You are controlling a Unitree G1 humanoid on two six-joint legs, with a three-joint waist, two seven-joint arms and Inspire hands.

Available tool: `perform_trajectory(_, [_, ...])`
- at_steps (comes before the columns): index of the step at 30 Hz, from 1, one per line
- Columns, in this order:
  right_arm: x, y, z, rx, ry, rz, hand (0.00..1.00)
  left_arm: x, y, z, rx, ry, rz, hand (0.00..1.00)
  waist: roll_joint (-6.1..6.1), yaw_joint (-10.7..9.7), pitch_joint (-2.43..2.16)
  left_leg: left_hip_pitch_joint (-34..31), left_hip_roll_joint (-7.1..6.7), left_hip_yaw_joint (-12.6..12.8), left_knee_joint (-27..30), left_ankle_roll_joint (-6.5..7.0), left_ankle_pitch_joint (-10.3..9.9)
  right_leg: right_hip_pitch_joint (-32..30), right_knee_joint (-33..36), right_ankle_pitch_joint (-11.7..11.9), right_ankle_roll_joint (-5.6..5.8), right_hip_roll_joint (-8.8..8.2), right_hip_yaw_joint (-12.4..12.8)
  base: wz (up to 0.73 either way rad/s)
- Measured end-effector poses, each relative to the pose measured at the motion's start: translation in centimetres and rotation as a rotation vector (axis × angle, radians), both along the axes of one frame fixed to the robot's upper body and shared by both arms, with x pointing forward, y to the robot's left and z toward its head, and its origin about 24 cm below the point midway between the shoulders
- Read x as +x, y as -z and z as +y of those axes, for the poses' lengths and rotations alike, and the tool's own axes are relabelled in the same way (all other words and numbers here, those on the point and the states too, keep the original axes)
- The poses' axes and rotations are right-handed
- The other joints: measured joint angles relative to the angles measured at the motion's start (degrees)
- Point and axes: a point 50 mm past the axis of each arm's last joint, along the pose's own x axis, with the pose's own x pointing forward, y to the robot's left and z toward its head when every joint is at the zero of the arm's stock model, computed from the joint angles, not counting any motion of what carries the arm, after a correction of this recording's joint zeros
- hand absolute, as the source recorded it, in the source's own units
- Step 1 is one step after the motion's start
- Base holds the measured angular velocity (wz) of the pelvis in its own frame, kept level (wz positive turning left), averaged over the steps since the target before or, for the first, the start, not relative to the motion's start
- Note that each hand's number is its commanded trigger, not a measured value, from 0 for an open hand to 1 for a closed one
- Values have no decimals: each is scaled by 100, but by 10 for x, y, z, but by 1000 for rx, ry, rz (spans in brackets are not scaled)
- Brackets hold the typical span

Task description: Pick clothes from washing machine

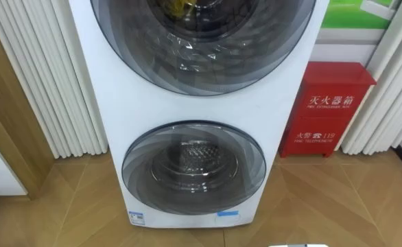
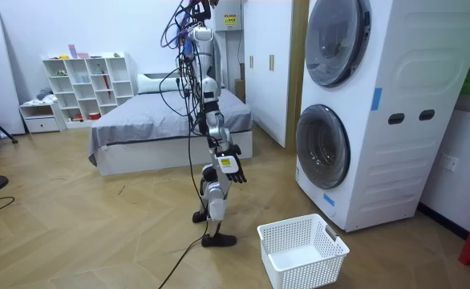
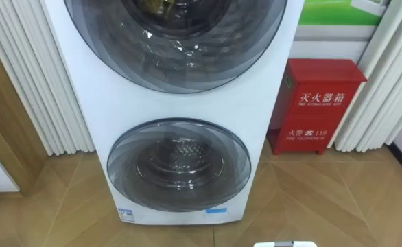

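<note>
Your basket sits lower centre by the washing machine, likely for unloading; its lower door is closed, and your right hand hangs slack-fingered.

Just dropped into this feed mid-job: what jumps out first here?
Straight ahead stands a tall white washing machine with two round glass doors stacked; the lower door, near the floor, and the upper door are both shut. A red fire cabinet stands on the floor to its right. In the room view, a white laundry basket sits on the wooden floor between the robot and the machine.
</note>
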Motion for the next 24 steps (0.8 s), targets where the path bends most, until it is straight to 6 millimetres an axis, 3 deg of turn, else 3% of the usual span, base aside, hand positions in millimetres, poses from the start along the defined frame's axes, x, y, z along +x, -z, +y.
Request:
perform_trajectory(9, [4,0,0,-9,-13,-2,0,13,-1,1,2,9,-40,0,-6,0,-6,-40,-6,-44,23,-1,-1,-14,1,0,0,-3,-29,2])
perform_trajectory(19, [7,0,-2,-34,-18,15,0,8,0,1,3,8,-20,0,-14,17,-10,-36,-6,-56,23,0,-1,-5,2,0,0,-4,-30,0])
perform_trajectory(20, [10,-1,-3,-41,-29,11,0,7,0,1,4,7,-16,0,-47,18,-25,-27,-7,-69,28,0,0,11,4,0,0,-7,-50,4])
perform_trajectory(24, [37,-5,-10,-92,-109,-28,0,7,-1,4,0,-3,-18,0,-107,24,0,51,-8,-91,28,0,0,103,4,0,0,-11,-101,3])
